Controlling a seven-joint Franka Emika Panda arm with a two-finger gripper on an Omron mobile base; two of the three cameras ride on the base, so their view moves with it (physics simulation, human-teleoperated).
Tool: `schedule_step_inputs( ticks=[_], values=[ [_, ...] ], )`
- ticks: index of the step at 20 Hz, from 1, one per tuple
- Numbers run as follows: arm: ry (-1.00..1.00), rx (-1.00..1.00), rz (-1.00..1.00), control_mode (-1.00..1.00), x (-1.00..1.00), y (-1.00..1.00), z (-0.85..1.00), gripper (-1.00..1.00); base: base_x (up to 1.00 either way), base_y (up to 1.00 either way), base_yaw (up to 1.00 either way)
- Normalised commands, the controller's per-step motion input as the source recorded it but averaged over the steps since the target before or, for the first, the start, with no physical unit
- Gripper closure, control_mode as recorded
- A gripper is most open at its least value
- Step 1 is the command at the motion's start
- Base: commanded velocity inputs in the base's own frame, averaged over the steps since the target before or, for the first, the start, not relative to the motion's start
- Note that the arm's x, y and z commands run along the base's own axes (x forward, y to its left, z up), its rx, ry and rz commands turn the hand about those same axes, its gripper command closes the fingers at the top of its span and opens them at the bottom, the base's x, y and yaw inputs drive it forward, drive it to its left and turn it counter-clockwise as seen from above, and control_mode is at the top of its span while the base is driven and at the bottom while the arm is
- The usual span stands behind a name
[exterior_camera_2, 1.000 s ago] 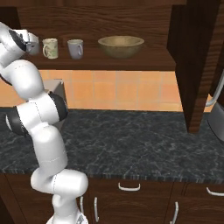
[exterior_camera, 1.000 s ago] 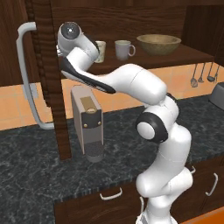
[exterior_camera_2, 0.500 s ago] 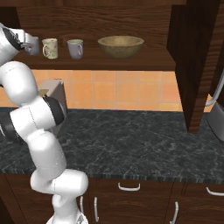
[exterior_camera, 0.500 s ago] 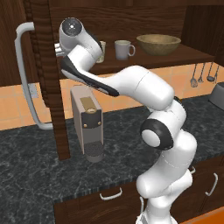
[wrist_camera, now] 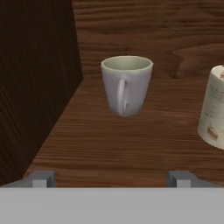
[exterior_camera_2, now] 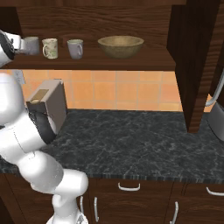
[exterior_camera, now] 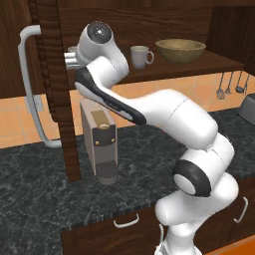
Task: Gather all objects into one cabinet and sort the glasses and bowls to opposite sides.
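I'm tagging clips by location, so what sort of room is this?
A kitchen, rendered rather than real. A dark stone counter with drawers below, an orange tiled wall, a coffee machine, and a wooden wall cabinet whose shelf holds mugs and a wooden bowl.

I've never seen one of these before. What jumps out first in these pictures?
The big white robot arm bends up from in front of the dark counter to the left end of the wooden cabinet shelf. On that shelf stand three cups in a row, a grey mug, a cream patterned cup and another grey mug, then a wide tan bowl further right. The open gripper faces the first mug, holding nothing.
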Motion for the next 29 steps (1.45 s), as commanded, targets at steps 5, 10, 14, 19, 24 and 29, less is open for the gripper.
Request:
schedule_step_inputs(
  ticks=[5, 10, 14, 19, 24, 29],
  values=[
    [-0.04, 0.0, 0.14, -1.0, -0.88, -0.41, 0.0, -1.0, 0.0, 0.0, 0.0],
    [-0.02, 0.0, 0.01, -1.0, -0.59, -0.91, 0.0, -1.0, 0.0, 0.0, 0.0],
    [-0.02, 0.0, 0.0, -1.0, -0.71, -0.6, 0.0, -1.0, 0.0, 0.0, 0.0],
    [0.01, 0.0, -0.22, -1.0, -0.42, -0.49, 0.0, -1.0, 0.0, 0.0, 0.0],
    [0.0, -0.02, -0.25, -1.0, -0.16, -0.72, 0.02, -1.0, 0.0, 0.0, 0.0],
    [0.0, 0.0, -0.15, -1.0, -0.22, -0.73, 0.15, -1.0, 0.0, 0.0, 0.0]
  ],
)
